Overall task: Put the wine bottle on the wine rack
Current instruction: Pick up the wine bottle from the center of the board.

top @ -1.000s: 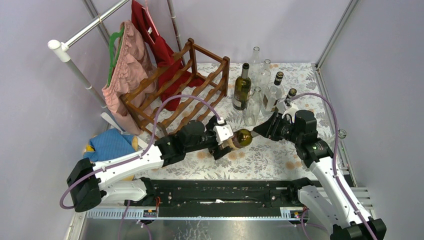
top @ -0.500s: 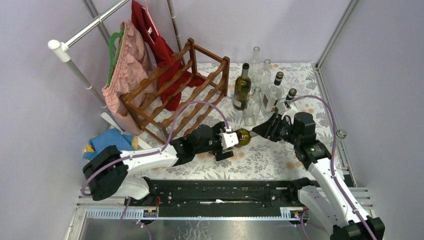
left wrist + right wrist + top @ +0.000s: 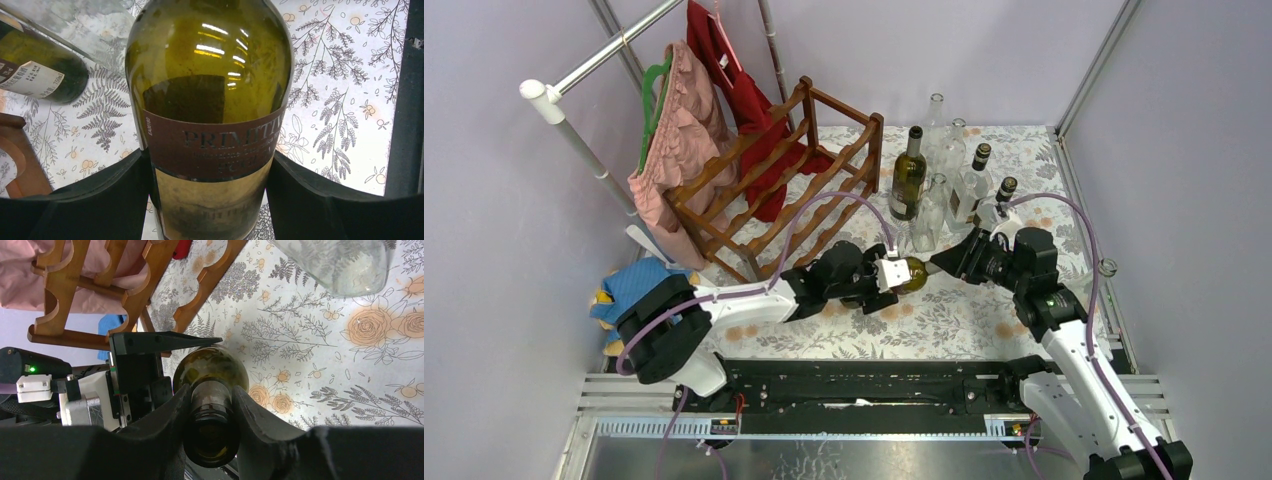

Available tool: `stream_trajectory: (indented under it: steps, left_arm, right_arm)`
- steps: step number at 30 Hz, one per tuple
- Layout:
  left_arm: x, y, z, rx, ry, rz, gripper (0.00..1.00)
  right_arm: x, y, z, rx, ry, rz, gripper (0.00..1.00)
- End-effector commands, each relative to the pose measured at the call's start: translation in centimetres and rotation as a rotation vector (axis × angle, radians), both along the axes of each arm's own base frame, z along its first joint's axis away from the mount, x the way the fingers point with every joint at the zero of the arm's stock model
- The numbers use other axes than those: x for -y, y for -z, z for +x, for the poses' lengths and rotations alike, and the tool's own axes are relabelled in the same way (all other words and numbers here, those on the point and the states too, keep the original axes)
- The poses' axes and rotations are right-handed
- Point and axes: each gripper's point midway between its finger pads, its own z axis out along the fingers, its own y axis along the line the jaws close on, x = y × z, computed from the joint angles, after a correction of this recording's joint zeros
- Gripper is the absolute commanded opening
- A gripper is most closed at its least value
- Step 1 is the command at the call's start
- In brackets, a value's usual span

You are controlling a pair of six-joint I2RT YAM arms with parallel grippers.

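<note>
Standing at the left rear of the floral-print counter point(image 3: 964, 315), the dark reddish-brown wooden wine rack point(image 3: 774, 185) shows scalloped rails and square corner posts. Just right of its front foot, the left pincer point(image 3: 886, 275) presses its black fingers point(image 3: 100, 200) against both sides of the olive-green glass wine bottle point(image 3: 912, 272), at the maroon label. The bottle is tilted, neck end higher, over the counter, apart from the rack, bridging the two arms. The right pincer point(image 3: 944, 262) is clamped narrowly around the bottle's smooth round neck. Behind, clear and dark glass standing bottles point(image 3: 939, 190) cluster upright.
</note>
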Motion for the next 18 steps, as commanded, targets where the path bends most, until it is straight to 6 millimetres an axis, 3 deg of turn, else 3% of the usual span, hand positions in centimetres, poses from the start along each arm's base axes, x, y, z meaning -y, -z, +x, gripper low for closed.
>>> stream_trajectory:
  steps: [1,4,8,15,18]
  left_arm:
    - [2.0,-1.6,-0.9,-0.032,0.089,-0.035,0.0]
    - [1.4,-1.6,-1.3,-0.013,0.116,-0.002,0.0]
    - [0.5,-1.9,-1.7,0.013,0.158,0.063,0.0]
    - [-0.2,-1.8,-2.3,0.05,0.238,0.135,0.0]
    - [-0.7,-1.3,-2.3,0.082,0.282,0.198,0.0]
  right_arm:
    - [-0.7,-0.4,-1.1,0.048,-0.105,-0.035,0.18]
    - [-0.8,-1.2,-1.7,0.118,-0.187,-0.093,0.42]
    - [-0.3,-3.8,-2.2,0.301,-0.331,-0.254,0.96]
    - [1.4,-3.4,-4.0,0.366,-0.532,-0.484,1.0]
    - [1.3,-2.2,-7.0,0.347,-0.784,-0.498,1.0]
